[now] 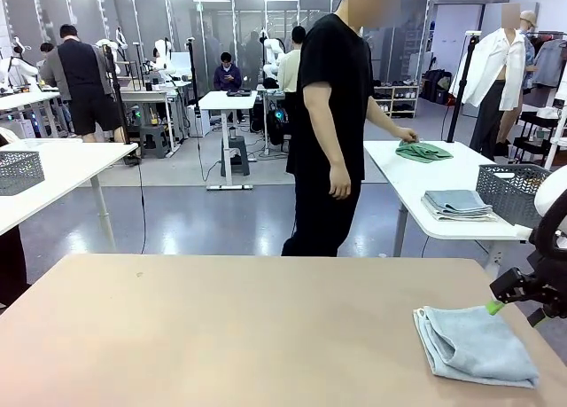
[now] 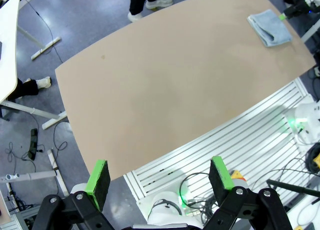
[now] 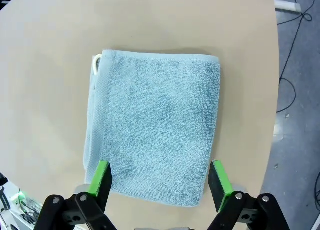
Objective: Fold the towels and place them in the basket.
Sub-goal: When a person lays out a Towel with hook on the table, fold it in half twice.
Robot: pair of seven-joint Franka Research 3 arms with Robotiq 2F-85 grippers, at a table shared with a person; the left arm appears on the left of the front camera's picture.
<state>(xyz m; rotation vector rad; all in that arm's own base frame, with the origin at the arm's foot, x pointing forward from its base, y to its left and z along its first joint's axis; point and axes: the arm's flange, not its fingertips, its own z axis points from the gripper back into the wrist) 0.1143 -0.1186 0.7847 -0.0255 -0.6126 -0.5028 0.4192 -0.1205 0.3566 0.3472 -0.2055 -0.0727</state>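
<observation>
Spreading across the foreground, the tan table (image 1: 221,327) takes most of the room. Behind it at twelve o'clock a person in black (image 1: 332,114) reaches to a white side table (image 1: 399,172) at two o'clock, which bears the dark mesh basket (image 1: 514,190), a folded stack (image 1: 456,203) and a mint green towel (image 1: 423,152) under the person's hand. A folded blue-grey towel (image 1: 474,345) lies at the tan table's four o'clock corner. The right gripper (image 3: 160,167) hangs over it, jaws apart and empty. The left gripper (image 2: 159,164) hangs high off the tabletop, jaws spread wide, holding nothing.

A glossy grey floor (image 1: 195,221) mirrors the ceiling light; a long white table (image 1: 62,163) stands at left; a smaller white table (image 1: 226,99) stands mid-room; framed grey partitions (image 1: 213,17) close the far side; the tan table (image 1: 221,327) lies nearest.
</observation>
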